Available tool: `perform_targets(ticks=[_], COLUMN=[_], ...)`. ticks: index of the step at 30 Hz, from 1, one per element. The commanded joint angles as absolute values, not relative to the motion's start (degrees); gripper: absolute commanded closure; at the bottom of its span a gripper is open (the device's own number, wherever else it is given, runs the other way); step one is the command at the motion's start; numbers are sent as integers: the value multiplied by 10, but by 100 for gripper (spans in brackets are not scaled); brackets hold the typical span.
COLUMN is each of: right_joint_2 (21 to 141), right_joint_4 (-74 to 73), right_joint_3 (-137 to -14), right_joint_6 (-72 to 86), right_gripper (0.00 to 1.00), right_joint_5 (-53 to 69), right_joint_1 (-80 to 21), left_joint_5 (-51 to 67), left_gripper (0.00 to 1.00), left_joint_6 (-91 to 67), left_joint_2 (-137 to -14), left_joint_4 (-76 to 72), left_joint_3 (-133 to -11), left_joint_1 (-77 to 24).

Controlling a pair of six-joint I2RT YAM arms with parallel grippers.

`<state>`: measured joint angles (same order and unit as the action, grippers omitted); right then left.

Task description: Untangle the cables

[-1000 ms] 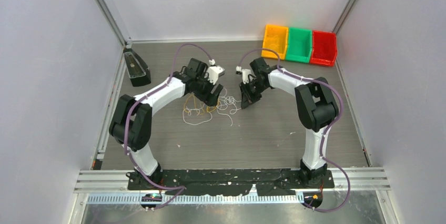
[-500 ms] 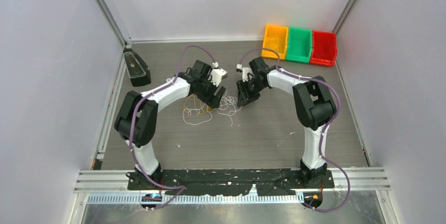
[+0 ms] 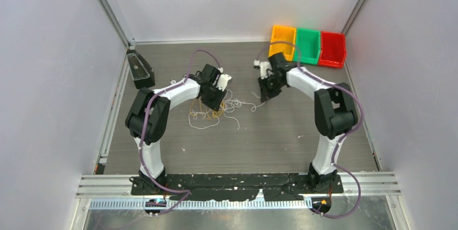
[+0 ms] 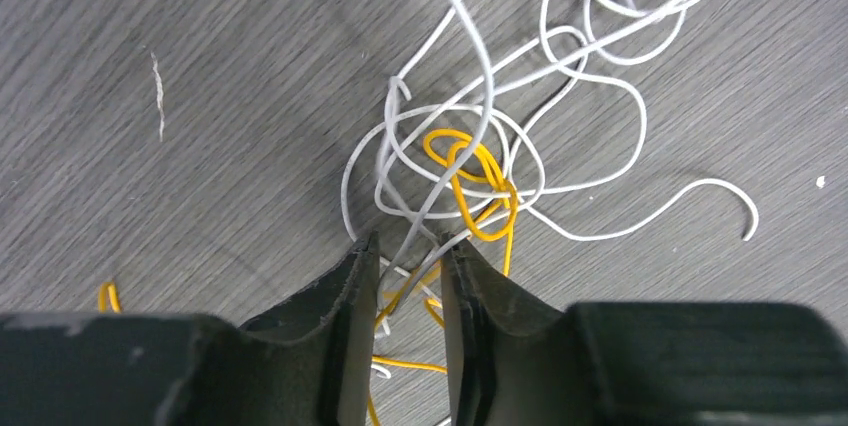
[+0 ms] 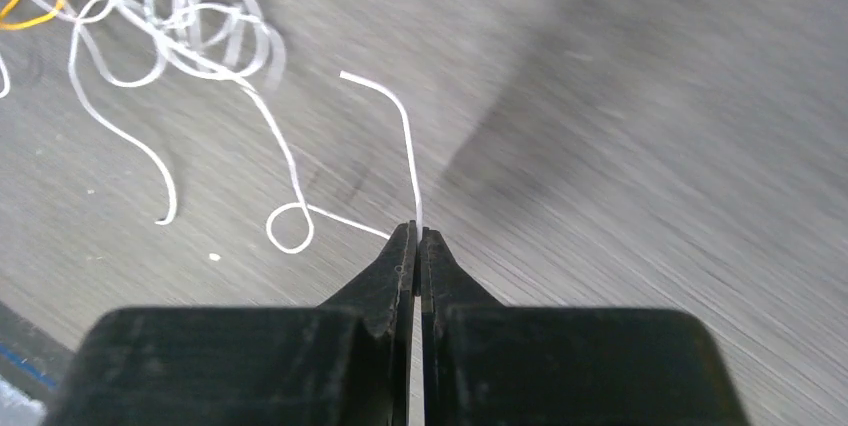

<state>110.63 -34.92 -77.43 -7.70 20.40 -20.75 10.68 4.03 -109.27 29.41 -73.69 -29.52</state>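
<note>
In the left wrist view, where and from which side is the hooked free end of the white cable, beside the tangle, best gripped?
On the single stretch just behind the hook of the white cable, from straight above, jaws across the strand: it lies flat on bare table, apart from the other loops.

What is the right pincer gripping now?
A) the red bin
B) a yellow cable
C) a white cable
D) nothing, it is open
C: in the right wrist view the right pincer is shut on a thin white cable, which rises from between its fingertips.
</note>
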Motion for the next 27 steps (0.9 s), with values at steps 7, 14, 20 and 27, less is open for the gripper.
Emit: perform_targets(ticks=[7, 14, 20, 27], right_joint_2=[964, 938, 921, 928], right_joint_4=[-411, -429, -429, -412], right_joint_3=[-837, -949, -1036, -1126], right_joint_6=[-180, -196, -195, -184], right_gripper=[95, 95, 95, 95], right_joint_5=[142, 132, 124, 116], right_joint_1=[-14, 95, 139, 189], left_joint_5=[103, 114, 115, 109], left_gripper=[80, 81, 82, 100], left_joint_6=[6, 4, -12, -23], left_joint_2=[-1077, -1092, -1097, -1097], left_joint_4=[315, 329, 332, 332], left_joint_3=[-733, -750, -753, -754], left_joint_1=[-285, -269, -265, -255])
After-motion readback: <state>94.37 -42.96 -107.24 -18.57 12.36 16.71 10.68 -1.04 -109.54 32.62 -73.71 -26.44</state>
